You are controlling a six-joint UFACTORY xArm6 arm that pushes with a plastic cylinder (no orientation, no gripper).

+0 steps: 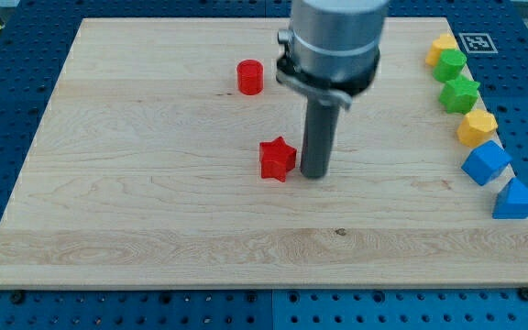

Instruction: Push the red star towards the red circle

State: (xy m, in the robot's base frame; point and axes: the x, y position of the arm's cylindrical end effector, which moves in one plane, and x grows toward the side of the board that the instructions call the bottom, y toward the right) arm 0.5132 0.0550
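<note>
The red star (278,159) lies near the middle of the wooden board (154,211). The red circle (249,77), a short cylinder, stands above it and a little to the view's left, near the board's top. My tip (315,174) rests on the board just to the view's right of the red star, close to its right side or touching it; I cannot tell which. The rod rises from there into the grey arm body at the view's top.
A column of blocks runs down the board's right edge: a yellow block (442,47), a green block (449,65), a green star (459,93), a yellow hexagon (477,126), a blue block (485,162), a blue triangle (515,200).
</note>
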